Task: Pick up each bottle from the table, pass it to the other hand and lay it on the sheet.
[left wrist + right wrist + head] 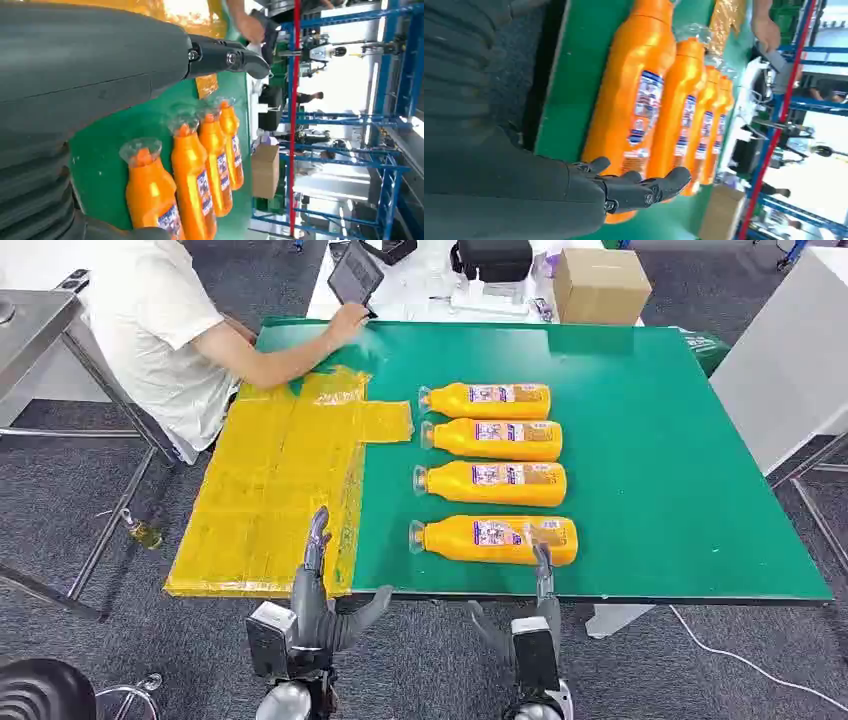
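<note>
Four orange bottles lie in a column at centre frame, none on the yellow sheet left; right hand, fingers extended and empty, reaches the nearest, while left hand waits open.

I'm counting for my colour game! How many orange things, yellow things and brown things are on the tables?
Orange bottles: 4
Yellow sheet: 1
Brown cardboard box: 1
Total: 6
</note>
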`<action>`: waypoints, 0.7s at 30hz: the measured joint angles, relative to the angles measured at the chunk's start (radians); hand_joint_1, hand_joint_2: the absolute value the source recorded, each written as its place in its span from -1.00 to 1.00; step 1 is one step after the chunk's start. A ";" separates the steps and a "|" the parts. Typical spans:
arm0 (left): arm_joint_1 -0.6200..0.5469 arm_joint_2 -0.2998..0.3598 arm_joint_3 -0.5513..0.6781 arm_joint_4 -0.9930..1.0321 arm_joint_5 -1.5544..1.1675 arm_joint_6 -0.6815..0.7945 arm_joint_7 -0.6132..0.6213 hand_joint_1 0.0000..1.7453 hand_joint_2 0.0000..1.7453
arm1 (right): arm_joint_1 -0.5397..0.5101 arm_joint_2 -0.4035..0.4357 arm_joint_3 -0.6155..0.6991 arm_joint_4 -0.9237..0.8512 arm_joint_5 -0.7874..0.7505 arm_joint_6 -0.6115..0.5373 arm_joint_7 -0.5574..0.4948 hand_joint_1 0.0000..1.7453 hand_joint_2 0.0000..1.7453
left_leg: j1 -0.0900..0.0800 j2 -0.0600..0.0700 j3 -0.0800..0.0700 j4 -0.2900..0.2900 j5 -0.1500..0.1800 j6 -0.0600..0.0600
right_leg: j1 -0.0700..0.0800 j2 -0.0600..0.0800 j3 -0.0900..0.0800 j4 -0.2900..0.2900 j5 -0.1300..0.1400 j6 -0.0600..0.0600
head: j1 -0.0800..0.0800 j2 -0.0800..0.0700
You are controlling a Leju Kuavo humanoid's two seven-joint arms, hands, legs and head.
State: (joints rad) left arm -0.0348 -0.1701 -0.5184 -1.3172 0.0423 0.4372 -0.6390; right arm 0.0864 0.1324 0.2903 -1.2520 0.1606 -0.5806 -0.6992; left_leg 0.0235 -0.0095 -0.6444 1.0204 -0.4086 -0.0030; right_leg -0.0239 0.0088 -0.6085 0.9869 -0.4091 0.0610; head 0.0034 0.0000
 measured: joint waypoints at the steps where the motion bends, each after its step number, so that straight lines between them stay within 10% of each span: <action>1: -0.003 0.000 0.000 0.002 -0.004 0.000 -0.003 -1.00 1.00 | -0.003 -0.001 0.002 -0.002 0.003 0.000 0.000 -1.00 1.00 | 0.000 0.000 0.000 0.000 0.000 0.000 | 0.000 0.000 0.000 0.000 0.000 0.000 | 0.000 0.000; 9: -0.012 -0.001 0.001 0.002 -0.006 -0.005 -0.006 -1.00 1.00 | -0.009 -0.021 0.000 -0.016 0.085 -0.064 0.000 -1.00 1.00 | 0.000 0.000 0.000 0.000 0.000 0.000 | 0.000 0.000 0.000 0.000 0.000 0.000 | 0.000 0.000; 16: -0.032 -0.008 0.007 0.007 0.010 -0.016 -0.010 -1.00 1.00 | -0.036 -0.053 -0.160 -0.083 0.823 -0.111 0.015 -1.00 1.00 | 0.000 -0.001 0.000 0.000 0.000 0.000 | 0.000 0.000 0.000 0.000 0.000 0.000 | 0.000 0.000; 21: -0.048 -0.016 0.010 0.011 0.018 -0.024 -0.010 -1.00 1.00 | -0.114 -0.150 -0.218 -0.026 0.937 -0.111 0.157 -1.00 1.00 | -0.003 0.000 0.000 0.000 0.001 0.002 | -0.003 0.000 0.001 0.000 0.001 0.001 | 0.000 0.000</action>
State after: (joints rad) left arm -0.0832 -0.1858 -0.5089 -1.3062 0.0607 0.4135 -0.6493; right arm -0.0278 -0.0180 0.0725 -1.2779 1.0980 -0.6916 -0.5427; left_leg 0.0209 -0.0100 -0.6444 1.0207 -0.4073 -0.0009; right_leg -0.0268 0.0087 -0.6079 0.9866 -0.4078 0.0623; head 0.0038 0.0000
